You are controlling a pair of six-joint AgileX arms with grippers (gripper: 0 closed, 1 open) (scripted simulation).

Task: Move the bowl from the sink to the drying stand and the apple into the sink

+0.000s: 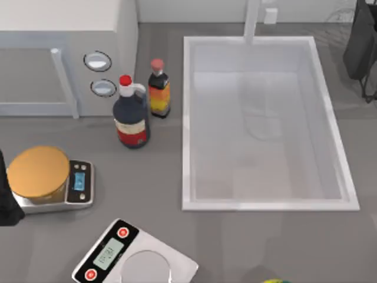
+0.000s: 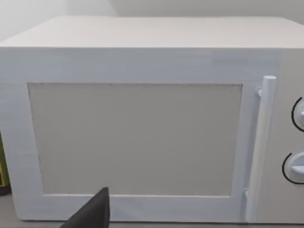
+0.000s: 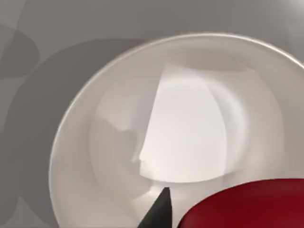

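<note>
The white sink fills the right half of the top view, with its faucet at the far rim; nothing lies in its basin. The red apple looms close in the right wrist view, right beside my right gripper, and overlaps the near rim of the round white bowl on the grey table. The drying stand shows partly at the top view's far right edge. My left arm is parked at the left edge, its gripper facing the microwave. My right arm is out of the top view.
A white microwave stands at the back left, with two bottles between it and the sink. An orange-topped container rests on a scale. A second scale and a yellow-green thing lie at the front edge.
</note>
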